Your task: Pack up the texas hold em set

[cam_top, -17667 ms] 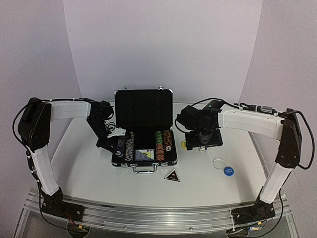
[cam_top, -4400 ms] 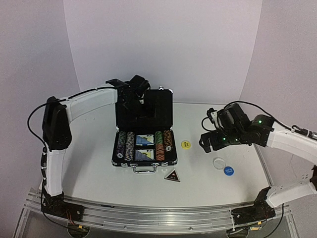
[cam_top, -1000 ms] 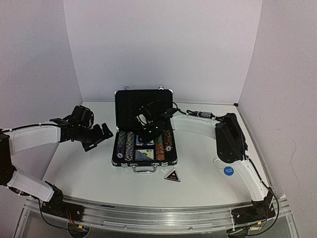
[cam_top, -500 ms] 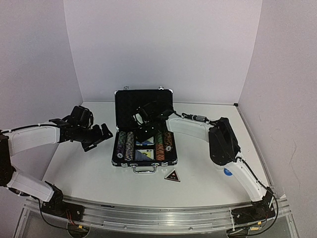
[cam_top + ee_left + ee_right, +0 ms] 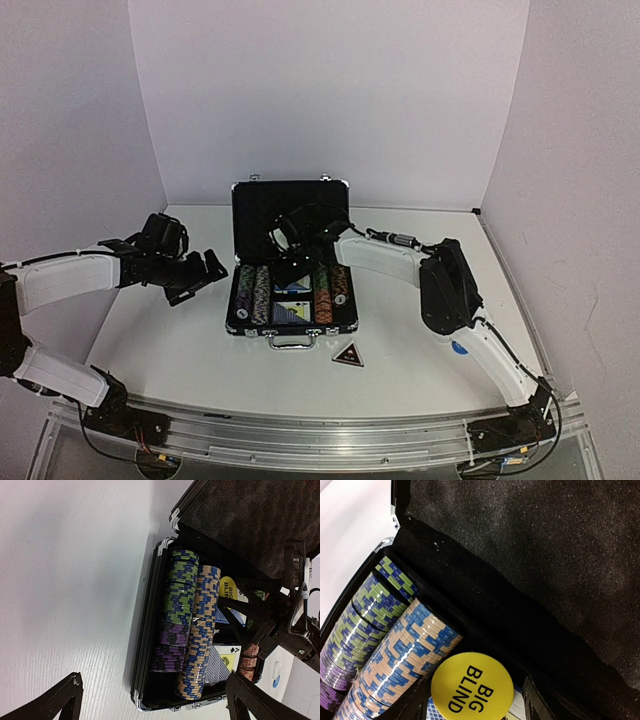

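White tabletop (image 5: 170, 345) under pale lilac walls carries the whole set. Right gripper (image 5: 476, 692) hangs over the back of the open briefcase (image 5: 258, 331), near the middle of the top view. Its fingers (image 5: 415, 702) stand either side of a yellow disc (image 5: 472, 685) printed BIG BLIND, and I cannot tell whether they pinch it. The disc sits just beside the tan-and-blue chips (image 5: 405, 660), with the green, blue and purple chips (image 5: 180, 605) one row further left. Blue card decks (image 5: 291, 312) fill the centre of the tray, with more striped rows to their right. The foam-lined lid (image 5: 290, 205) stands upright behind. Left gripper (image 5: 197, 281) hovers at centre left, jaws spread wide, over bare table beside the case. Below the handle (image 5: 291, 341) lies the dark triangular marker (image 5: 348, 354) – and a blue disc (image 5: 459, 347) peeks out by the right arm, lower right
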You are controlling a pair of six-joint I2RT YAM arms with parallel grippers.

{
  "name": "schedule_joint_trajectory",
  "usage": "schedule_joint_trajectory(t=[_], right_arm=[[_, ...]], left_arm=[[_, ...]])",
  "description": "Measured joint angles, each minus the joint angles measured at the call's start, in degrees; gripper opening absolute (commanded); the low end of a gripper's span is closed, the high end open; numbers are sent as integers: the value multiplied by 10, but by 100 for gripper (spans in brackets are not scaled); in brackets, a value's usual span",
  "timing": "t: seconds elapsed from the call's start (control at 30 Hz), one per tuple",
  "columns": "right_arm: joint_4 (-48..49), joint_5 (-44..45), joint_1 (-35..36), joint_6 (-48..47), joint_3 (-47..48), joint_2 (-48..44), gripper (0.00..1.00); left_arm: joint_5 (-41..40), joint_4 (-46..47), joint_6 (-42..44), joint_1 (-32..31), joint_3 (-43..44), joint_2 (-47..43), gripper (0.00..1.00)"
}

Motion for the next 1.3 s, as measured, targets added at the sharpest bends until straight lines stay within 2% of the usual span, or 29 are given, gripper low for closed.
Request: schedule_joint_trajectory(t=[0.37, 0.53, 0.6, 0.73, 1.0, 1.17, 1.3], right_arm=[[-18, -1, 0, 2, -4, -10, 80], [-6, -4, 2, 4, -56, -42, 93], [-2, -8, 3, 13, -96, -72, 96], [3, -4, 4, 32, -216, -185, 98], [28, 52, -10, 113, -497, -525, 98], [-17, 57, -104, 193, -676, -695, 98], [-104, 75, -162, 238, -760, -746, 95]], left_arm=[[18, 1, 2, 0, 0, 0, 100], [19, 1, 3, 0, 0, 0, 100], [19, 1, 3, 0, 0, 0, 100], [19, 3, 3, 0, 2, 0, 100], [19, 11, 5, 0, 15, -2, 100], [27, 24, 10, 0, 36, 3, 100], [33, 36, 14, 0, 41, 18, 100]])
